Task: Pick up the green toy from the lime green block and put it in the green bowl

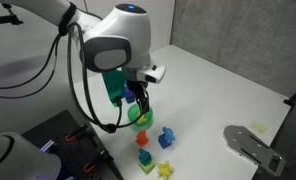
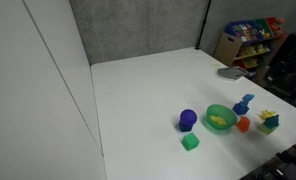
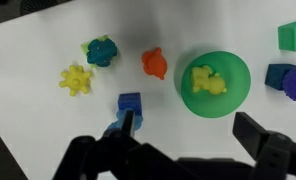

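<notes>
The green toy (image 3: 101,50), small and dark teal, sits on top of the lime green block, which barely shows under it in the wrist view. The stack also shows in both exterior views (image 1: 145,155) (image 2: 268,118), with the lime green block (image 1: 145,166) underneath. The green bowl (image 3: 216,85) (image 1: 141,118) (image 2: 220,117) holds a yellow toy (image 3: 205,80). My gripper (image 3: 191,130) (image 1: 139,100) is open and empty, hovering above the table beside the bowl. The green toy lies well off to the left in the wrist view.
An orange toy (image 3: 154,63) and a blue toy (image 3: 129,103) lie between the bowl and the stack, and a yellow star toy lies beside the stack. A green cube (image 3: 293,35) and a purple spiky ball (image 2: 187,119) are beyond the bowl. A grey metal fixture (image 1: 250,145) stands at the table edge.
</notes>
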Available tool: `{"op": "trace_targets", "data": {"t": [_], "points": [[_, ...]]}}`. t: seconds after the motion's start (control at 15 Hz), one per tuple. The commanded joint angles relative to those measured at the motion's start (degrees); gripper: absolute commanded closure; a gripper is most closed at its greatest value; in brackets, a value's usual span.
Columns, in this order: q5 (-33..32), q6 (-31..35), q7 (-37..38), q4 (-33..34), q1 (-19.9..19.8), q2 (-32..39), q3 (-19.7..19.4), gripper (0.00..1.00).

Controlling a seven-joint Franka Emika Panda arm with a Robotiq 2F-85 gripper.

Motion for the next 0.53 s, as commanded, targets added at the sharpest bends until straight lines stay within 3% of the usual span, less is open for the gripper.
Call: {"op": "trace_targets", "data": {"t": [0.0,0.47], "points": [[-1.7,6.6,-0.5,-2.0,-2.1,5.1,-0.6,0.00],[-7.5,17.5,2.4,-1.0,-5.2,17.8,-3.7,0.00]]}}
